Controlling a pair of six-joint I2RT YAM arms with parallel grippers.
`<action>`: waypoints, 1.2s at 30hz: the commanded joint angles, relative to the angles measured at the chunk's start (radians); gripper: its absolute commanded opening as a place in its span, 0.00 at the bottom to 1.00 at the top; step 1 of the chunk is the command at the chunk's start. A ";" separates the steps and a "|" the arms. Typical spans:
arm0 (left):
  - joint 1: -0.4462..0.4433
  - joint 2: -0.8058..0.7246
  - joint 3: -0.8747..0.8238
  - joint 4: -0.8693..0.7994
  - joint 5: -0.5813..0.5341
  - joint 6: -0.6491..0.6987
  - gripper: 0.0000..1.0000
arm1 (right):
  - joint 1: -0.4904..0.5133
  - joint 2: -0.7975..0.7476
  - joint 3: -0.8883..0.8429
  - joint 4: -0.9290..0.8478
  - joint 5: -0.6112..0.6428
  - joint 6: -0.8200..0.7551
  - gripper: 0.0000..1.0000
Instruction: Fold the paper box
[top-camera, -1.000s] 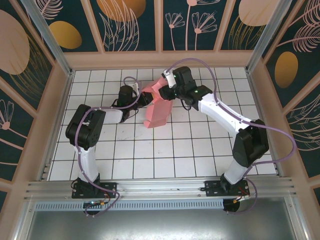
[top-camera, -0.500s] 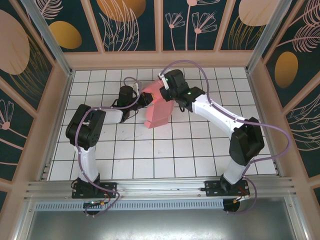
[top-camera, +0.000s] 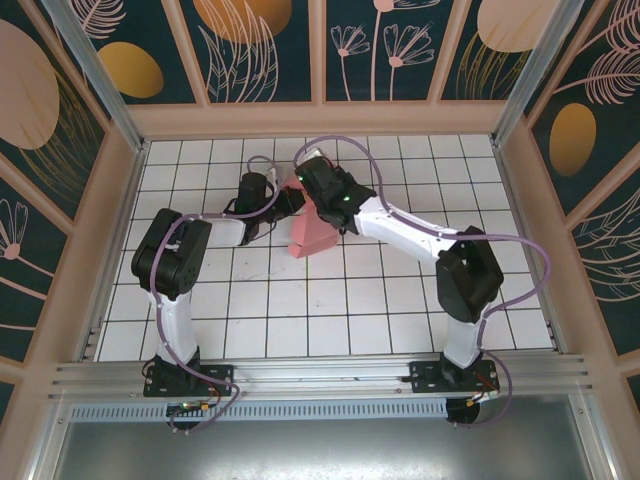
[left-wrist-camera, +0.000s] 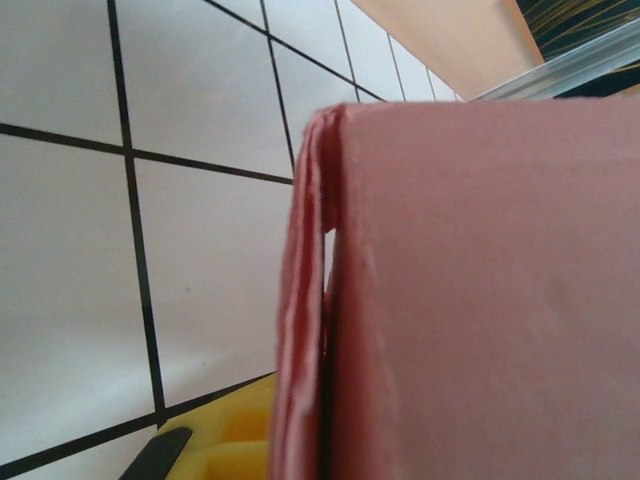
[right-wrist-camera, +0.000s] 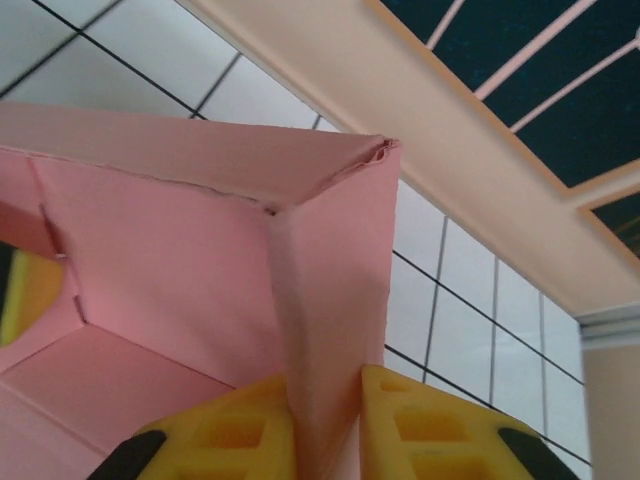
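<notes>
The right gripper (right-wrist-camera: 325, 425) is closing on a thin wall of the pink paper box (right-wrist-camera: 190, 260). It has a yellow finger (right-wrist-camera: 425, 430) on each side of the card. The left gripper (top-camera: 289, 200) is closed tight on another edge of the box, and one yellow finger (left-wrist-camera: 225, 440) peeks out beside the card. The box is partly folded, with walls standing up. It sits between the two grippers on the white tiled surface (top-camera: 300, 320), near the back wall (top-camera: 320, 118).
</notes>
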 joint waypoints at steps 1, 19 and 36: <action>-0.005 -0.024 0.042 0.043 0.024 -0.031 0.00 | 0.027 0.051 0.031 -0.022 0.114 -0.040 0.12; -0.005 -0.028 0.061 0.005 0.036 -0.061 0.00 | 0.045 0.084 0.013 0.080 0.230 -0.101 0.25; -0.005 -0.025 0.069 0.001 0.049 -0.074 0.00 | 0.033 0.116 -0.026 0.196 0.290 -0.257 0.23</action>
